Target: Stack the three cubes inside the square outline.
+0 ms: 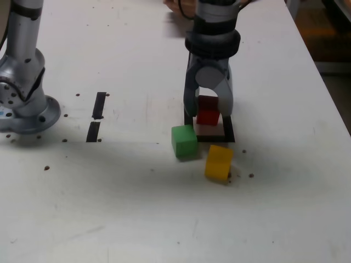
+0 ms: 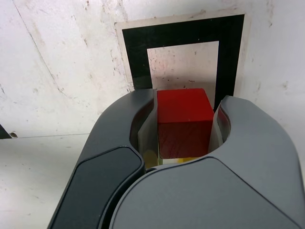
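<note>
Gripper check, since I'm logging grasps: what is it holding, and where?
The gripper holds the red cube, fingers pressing its two opposite sides.

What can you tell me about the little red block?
The red cube is small, matte and plain, with flat faces and sharp edges. It sits upright, clamped between the two grey fingers of the gripper, which press its opposite sides. In the exterior view it is over the back part of the square outline, and the pictures do not show whether it touches the table. It stands apart from the other two cubes.
</note>
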